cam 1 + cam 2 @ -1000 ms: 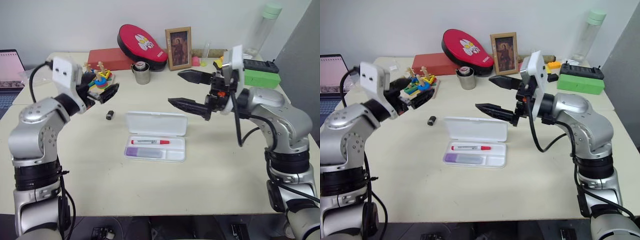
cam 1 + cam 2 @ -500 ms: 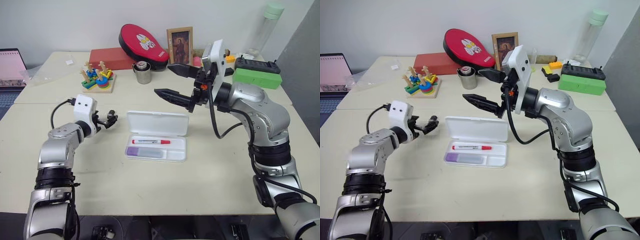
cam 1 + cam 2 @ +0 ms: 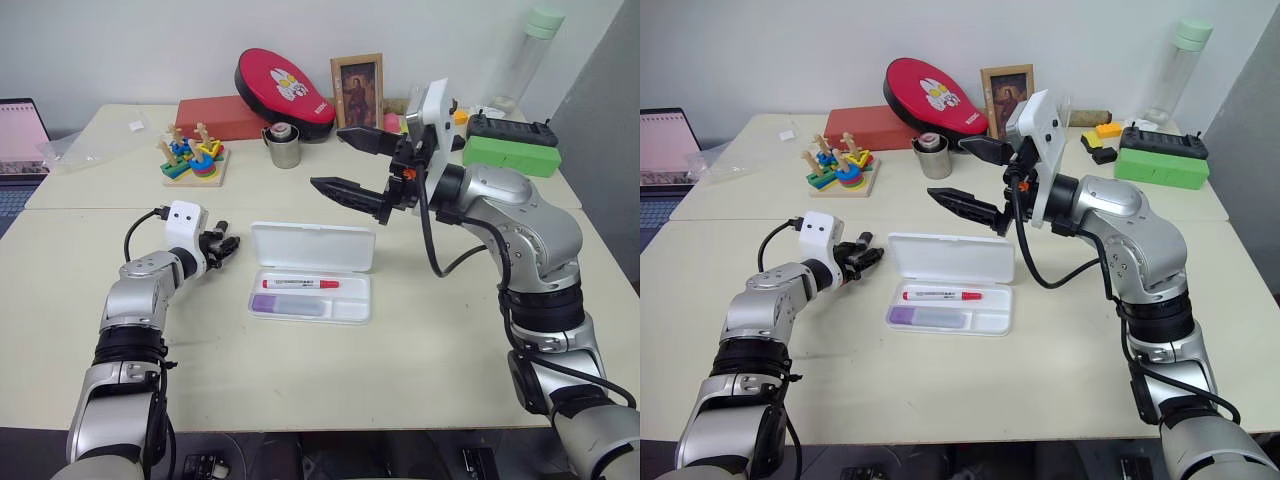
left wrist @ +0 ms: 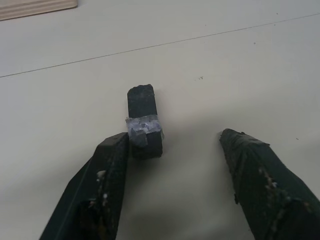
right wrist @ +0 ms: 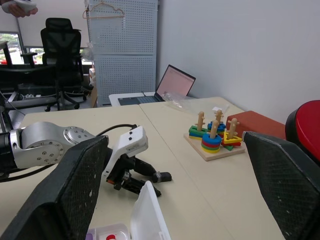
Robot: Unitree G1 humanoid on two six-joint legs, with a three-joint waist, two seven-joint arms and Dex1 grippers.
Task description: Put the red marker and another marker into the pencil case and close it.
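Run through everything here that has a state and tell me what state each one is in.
Pencil case: open, lid upright.
Red marker: capped, lying in the tray.
Lavender marker: lying in the tray.
Left gripper: low at the table, jaws apart around a small black object.
Right gripper: open, raised above the table.

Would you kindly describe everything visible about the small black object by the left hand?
The small black object is a short, stubby dark block with a greyish band of what looks like tape around its middle. It lies flat on the cream table, left of the pencil case. It sits between the left hand's open fingers, against one fingertip.
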